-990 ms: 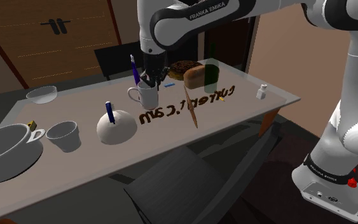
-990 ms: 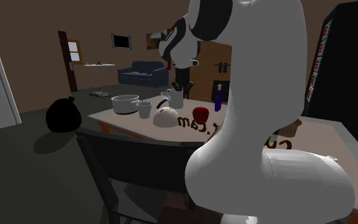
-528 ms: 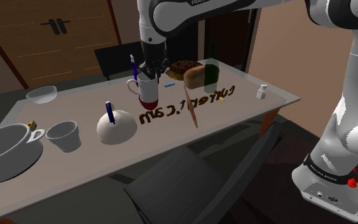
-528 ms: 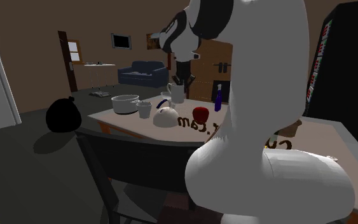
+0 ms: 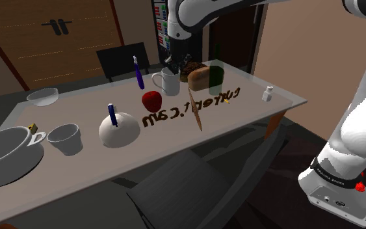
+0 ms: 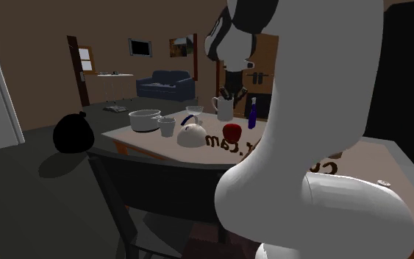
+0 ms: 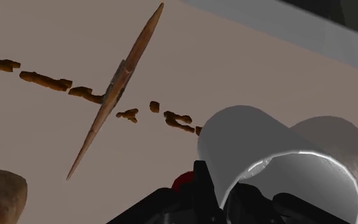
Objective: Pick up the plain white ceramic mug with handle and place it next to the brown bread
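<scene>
The mug [image 5: 169, 83] hides the end effector's [image 5: 173, 67] fingertips; the picture's edge crops the big bowl [image 5: 6, 166].

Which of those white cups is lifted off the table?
The handled mug clasped by the tool, hanging near the bread; the small cup and the big cup stand on the table.

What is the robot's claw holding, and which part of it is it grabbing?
The claw holds the white mug by its rim, pinching the wall at the top.

We see the table [image 5: 253, 107] lit evenly and softly from above. Around and beneath it the room lies dim, with faint shadows.
</scene>
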